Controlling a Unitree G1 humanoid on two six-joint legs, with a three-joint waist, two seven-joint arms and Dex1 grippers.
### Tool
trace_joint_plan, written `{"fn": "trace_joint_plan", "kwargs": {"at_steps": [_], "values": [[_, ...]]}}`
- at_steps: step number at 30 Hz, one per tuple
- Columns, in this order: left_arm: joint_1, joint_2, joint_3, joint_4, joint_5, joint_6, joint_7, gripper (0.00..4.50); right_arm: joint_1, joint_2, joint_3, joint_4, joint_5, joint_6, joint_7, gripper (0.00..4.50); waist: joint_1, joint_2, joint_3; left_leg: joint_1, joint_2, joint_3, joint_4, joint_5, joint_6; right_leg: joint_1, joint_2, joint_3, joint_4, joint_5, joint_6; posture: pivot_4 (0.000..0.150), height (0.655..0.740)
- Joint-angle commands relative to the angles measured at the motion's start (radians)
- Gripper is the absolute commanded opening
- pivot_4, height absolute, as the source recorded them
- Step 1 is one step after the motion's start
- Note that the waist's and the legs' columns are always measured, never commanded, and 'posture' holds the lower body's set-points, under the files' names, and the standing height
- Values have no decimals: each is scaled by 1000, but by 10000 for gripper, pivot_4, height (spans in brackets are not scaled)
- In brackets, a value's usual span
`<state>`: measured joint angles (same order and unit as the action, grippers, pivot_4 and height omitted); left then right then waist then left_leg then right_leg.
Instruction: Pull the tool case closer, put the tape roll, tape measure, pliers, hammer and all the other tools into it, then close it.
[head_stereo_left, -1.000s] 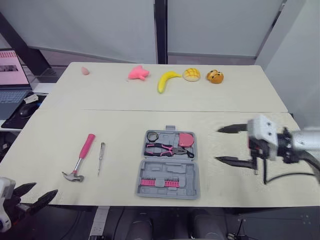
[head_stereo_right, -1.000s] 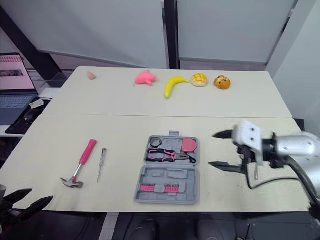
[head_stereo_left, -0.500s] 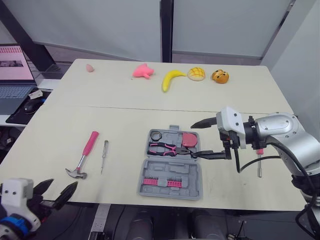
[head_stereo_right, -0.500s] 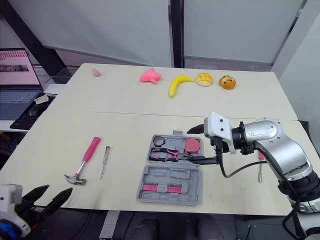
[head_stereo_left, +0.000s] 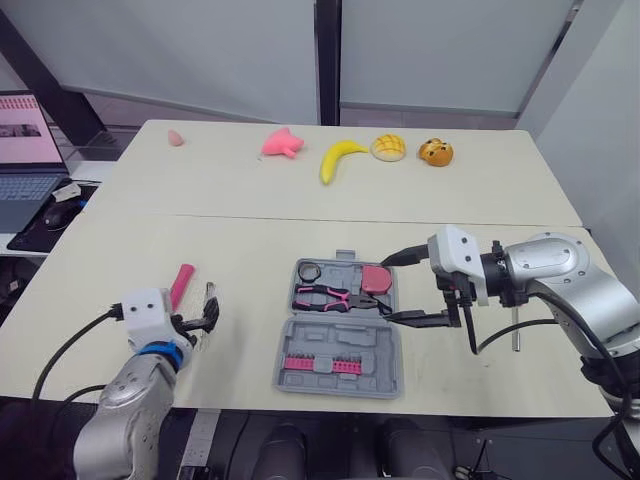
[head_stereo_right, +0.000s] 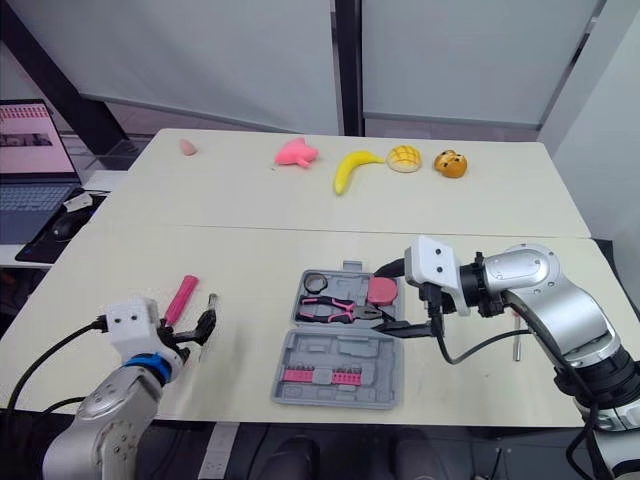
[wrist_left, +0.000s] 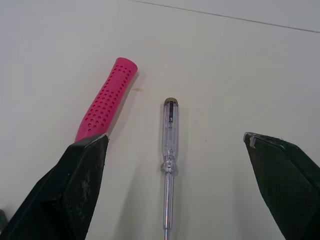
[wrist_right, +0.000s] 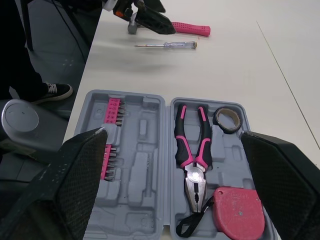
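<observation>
The grey tool case (head_stereo_left: 338, 330) lies open near the table's front edge. Its far half holds the tape roll (head_stereo_left: 306, 271), the pink-handled pliers (head_stereo_left: 335, 297) and the pink tape measure (head_stereo_left: 373, 279); its near half holds pink bits (head_stereo_left: 315, 364). My right gripper (head_stereo_left: 390, 290) is open at the case's right edge, beside the tape measure, with its fingers spread over the open case in the right wrist view (wrist_right: 173, 132). Left of the case lie the pink-handled hammer (head_stereo_left: 182, 279) and a clear screwdriver (wrist_left: 168, 150). My left gripper (wrist_left: 175, 137) hangs open over them, hiding the hammer's head.
Another screwdriver (head_stereo_left: 516, 335) lies right of the case, partly behind my right arm. Along the far edge sit a small pink piece (head_stereo_left: 176, 138), a pink toy (head_stereo_left: 279, 144), a banana (head_stereo_left: 336, 158), a bun (head_stereo_left: 386, 148) and an orange toy (head_stereo_left: 434, 152). A laptop (head_stereo_left: 25, 150) stands at the left.
My left arm has moved forward from the table's front edge to above the hammer and screwdriver. My right gripper has moved left to the case's right edge. The camera shifted slightly.
</observation>
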<state>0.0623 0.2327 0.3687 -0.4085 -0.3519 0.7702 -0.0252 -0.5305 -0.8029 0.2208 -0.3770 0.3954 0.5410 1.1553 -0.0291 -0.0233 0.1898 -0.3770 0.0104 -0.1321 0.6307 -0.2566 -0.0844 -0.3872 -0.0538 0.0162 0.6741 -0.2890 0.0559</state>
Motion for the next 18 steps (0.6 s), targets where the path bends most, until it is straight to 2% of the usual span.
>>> {"fn": "trace_joint_plan", "kwargs": {"at_steps": [1,9,18], "values": [[-40,2,-22,63,30,13,27,45000,-20,1,-4,-31,0,7,-1,44909,0,0,0,0,0,0,0,0,0,0,0,0,0,0,0,1500,7369],[-143,47,-72,280,102,-49,-6,45000,-18,-2,-3,-46,1,27,-6,44909,0,0,0,0,0,0,0,0,0,0,0,0,0,0,0,1500,7369],[-186,47,-111,385,121,-61,-39,18156,-12,-18,-12,-62,3,41,-3,45000,1,3,-2,1,0,0,0,1,-1,0,0,0,1,0,0,1500,7369]]}}
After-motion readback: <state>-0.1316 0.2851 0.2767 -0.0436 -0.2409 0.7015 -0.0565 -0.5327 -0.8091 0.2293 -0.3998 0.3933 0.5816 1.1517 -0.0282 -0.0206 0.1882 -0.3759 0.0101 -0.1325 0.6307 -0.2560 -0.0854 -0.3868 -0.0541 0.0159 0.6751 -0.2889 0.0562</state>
